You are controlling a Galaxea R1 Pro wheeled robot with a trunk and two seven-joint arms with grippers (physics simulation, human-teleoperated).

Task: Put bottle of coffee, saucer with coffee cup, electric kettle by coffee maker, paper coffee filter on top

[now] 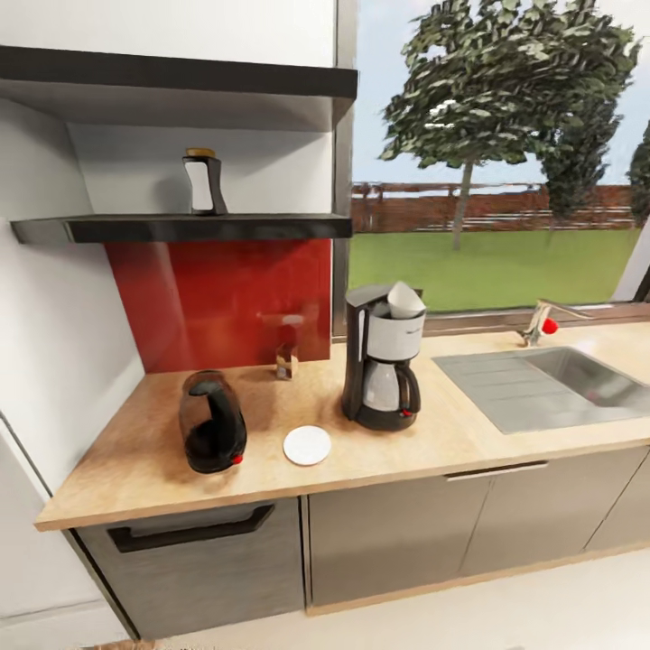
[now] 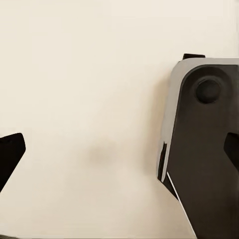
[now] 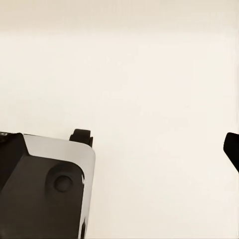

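A wooden kitchen bench point(image 1: 433, 442) runs beneath a window. The coffee maker point(image 1: 381, 361) stands mid-bench with a paper filter point(image 1: 404, 300) on top; saucer point(image 1: 307, 445) and black electric kettle point(image 1: 212, 422) sit to its left. The coffee bottle point(image 1: 204, 182) stands on the shelf point(image 1: 181, 227) (both claws are apart).

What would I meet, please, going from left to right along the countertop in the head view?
Electric kettle → saucer → coffee maker, with a paper coffee filter on top → sink, with the faucet behind it.
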